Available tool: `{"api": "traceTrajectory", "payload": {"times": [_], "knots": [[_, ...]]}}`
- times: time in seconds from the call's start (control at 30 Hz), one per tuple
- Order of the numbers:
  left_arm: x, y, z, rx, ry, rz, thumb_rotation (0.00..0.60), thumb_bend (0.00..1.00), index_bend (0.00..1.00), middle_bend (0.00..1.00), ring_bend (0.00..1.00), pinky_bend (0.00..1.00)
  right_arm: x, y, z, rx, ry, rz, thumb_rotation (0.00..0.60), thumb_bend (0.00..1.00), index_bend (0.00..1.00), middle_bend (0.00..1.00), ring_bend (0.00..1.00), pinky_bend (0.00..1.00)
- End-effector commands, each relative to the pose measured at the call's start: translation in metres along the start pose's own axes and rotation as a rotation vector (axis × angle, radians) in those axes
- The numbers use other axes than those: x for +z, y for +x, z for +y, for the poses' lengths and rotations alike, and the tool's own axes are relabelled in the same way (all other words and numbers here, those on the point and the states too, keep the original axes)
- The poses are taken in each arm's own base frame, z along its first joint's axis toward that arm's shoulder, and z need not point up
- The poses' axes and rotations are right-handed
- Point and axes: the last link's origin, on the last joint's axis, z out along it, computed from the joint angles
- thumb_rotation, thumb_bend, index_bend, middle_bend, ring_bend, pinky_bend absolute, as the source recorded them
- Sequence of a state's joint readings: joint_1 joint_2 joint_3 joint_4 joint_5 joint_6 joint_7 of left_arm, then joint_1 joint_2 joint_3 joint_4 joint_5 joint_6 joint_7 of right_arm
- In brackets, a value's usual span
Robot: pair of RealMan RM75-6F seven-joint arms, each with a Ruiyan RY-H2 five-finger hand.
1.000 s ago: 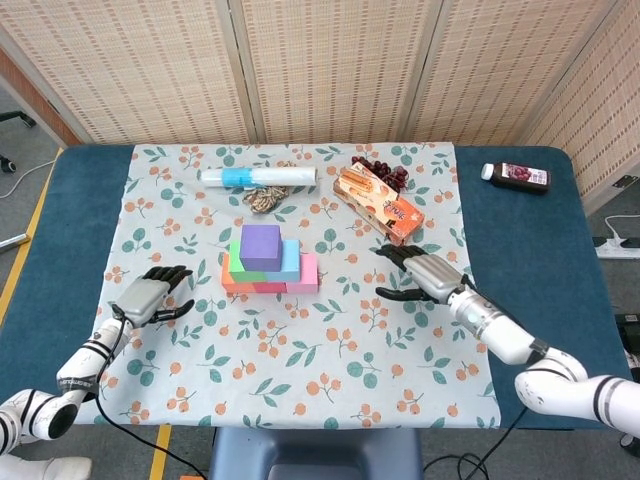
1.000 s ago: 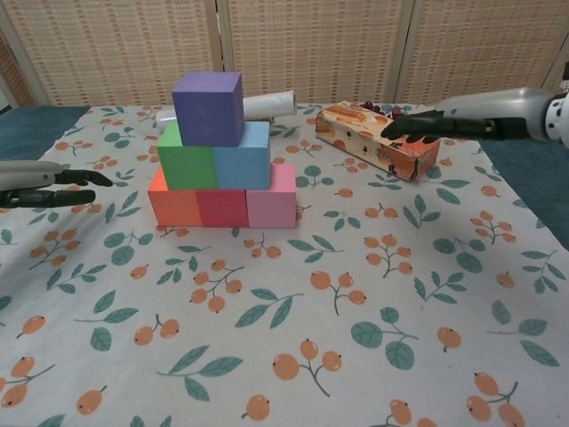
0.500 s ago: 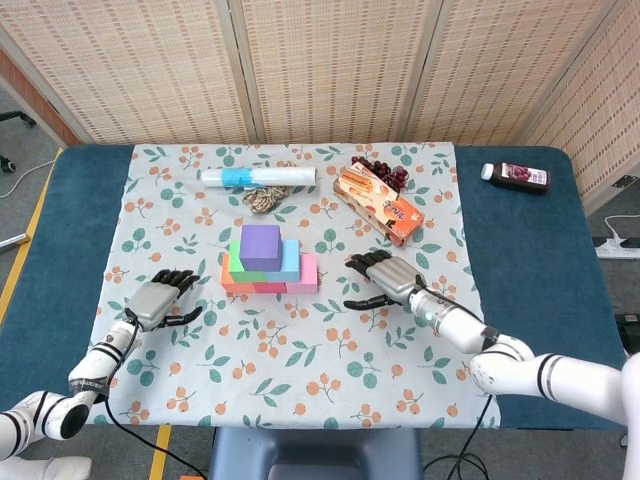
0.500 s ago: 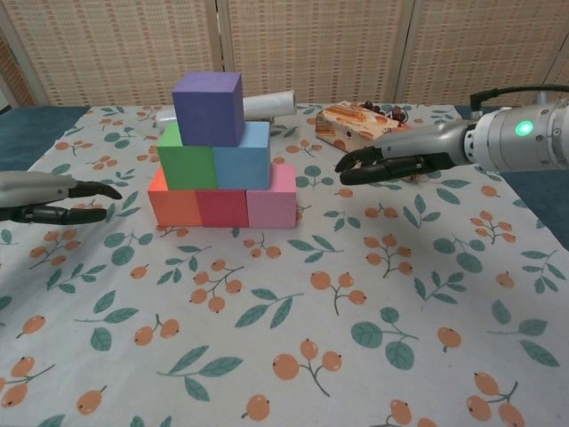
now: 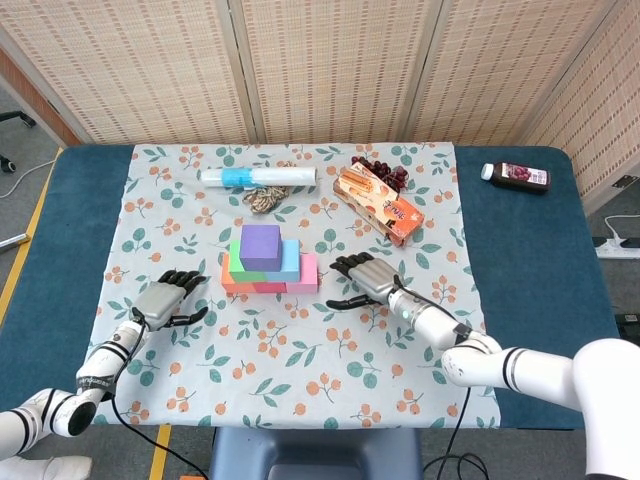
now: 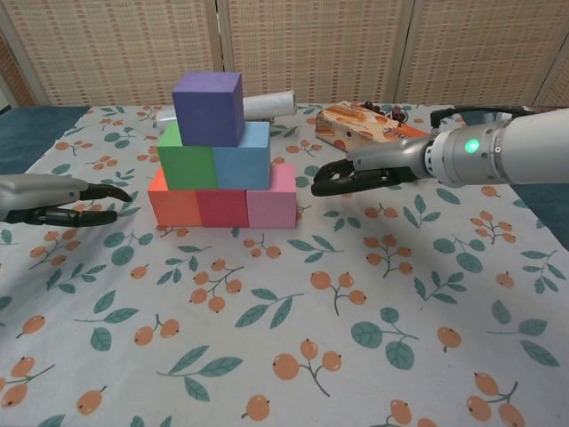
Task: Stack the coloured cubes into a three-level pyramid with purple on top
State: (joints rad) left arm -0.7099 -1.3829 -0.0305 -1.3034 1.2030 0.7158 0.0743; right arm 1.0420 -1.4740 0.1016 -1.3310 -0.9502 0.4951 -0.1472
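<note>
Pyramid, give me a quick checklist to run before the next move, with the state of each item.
1. Purple cube on top: ok.
2. Middle level, green cube and blue cube side by side: ok.
3. Bottom level has three cubes, orange, red, pink: ok.
4. Left hand holds nothing, apart from the stack: ok.
5. Right hand holds nothing, near the pink cube without touching: ok.
6. Cubes squarely aligned: cannot tell.

Left robot hand [image 6: 53, 203] partly off-frame.
</note>
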Motion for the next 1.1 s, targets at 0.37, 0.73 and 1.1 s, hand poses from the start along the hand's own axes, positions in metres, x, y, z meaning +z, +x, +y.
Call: {"api": "traceTrajectory", "payload": {"times": [0.37,0.73,1.1], "knots": [[0.008,0.0,0.008,0.007,-0.024,0.0,0.0,0.32,0.03,0.0,0.0,0.0,0.01,-0.002,-0.009,0.02,0.014,0.008,0.0,0.1,0.0,0.0,0.0,0.0],[0.014,0.001,0.012,0.018,-0.038,0.0,0.0,0.33,0.03,0.0,0.0,0.0,0.019,-0.003,-0.014,0.024,0.024,0.008,0.0,0.1,0.0,0.0,0.0,0.0],[0.019,0.003,0.017,0.032,-0.056,0.006,0.0,0.33,0.03,0.0,0.0,0.0,0.024,-0.004,-0.018,0.026,0.033,0.012,0.0,0.1,0.0,0.0,0.0,0.0]]}}
